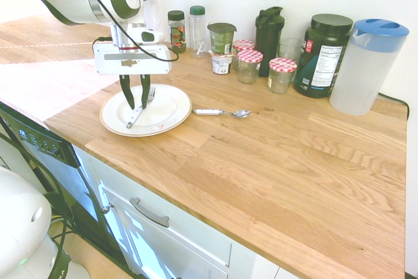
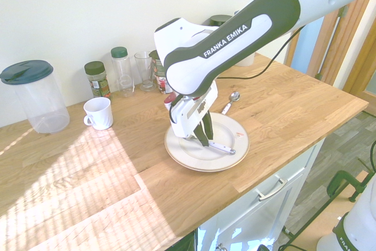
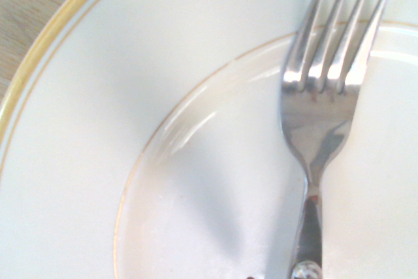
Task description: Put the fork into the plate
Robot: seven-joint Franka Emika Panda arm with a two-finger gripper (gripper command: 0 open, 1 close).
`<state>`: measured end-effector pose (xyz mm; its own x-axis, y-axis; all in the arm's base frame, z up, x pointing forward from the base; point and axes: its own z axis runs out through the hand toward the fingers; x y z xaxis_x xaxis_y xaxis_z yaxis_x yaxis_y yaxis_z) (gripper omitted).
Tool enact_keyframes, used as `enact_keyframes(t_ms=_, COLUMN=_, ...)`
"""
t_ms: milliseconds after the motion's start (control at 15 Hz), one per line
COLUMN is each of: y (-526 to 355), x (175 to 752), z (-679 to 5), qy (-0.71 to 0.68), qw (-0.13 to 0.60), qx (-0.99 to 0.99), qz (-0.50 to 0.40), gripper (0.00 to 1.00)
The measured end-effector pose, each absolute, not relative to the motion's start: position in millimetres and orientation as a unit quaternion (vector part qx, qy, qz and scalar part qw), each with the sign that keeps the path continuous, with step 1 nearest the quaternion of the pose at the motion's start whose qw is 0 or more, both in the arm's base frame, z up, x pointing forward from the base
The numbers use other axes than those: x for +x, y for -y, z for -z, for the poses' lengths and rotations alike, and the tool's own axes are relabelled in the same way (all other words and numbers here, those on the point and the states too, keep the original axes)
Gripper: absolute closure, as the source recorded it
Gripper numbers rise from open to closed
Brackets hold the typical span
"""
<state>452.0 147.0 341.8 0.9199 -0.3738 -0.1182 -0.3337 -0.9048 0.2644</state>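
The fork (image 1: 141,110) lies in the plate (image 1: 171,113), tines toward the plate's far rim and white handle running toward the near rim at about 7 o'clock in the first exterior view. The gripper (image 1: 136,101) hangs over the plate's middle, pointing steeply down, its two dark fingers slightly spread on either side of the fork; whether they touch it cannot be told. In the wrist view the fork's tines (image 3: 339,37) rest across the thin gold ring inside the plate, whose outer edge carries a gold band.

At about 3 o'clock from the plate, just beside its rim, lies a spoon (image 1: 223,112) with a white handle, clear of the plate. At 12 to 2 o'clock, along the wall, stand two spice bottles (image 1: 176,31), a green-lidded tub (image 1: 222,37), three jars with red checked lids (image 1: 281,74), a dark shaker bottle (image 1: 268,31), a drinking glass (image 1: 290,48), a large dark supplement tub (image 1: 323,55) and a clear jug with a blue lid (image 1: 364,66). In the second exterior view a white mug (image 2: 98,113) stands well apart from the plate.

Everything rests on a wooden countertop (image 1: 294,174) with strong sunlight across one end, above white drawers with metal handles (image 1: 149,212), against a pale wall. A dark appliance front (image 1: 46,145) sits under the counter beside the drawers.
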Motion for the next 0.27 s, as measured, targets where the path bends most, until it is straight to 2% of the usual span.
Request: enact_keyframes(t_ms=267, y=-146, x=453, z=-358, qy=0.199, qw=0.106, qx=0.973, qz=0.049, gripper=0.0)
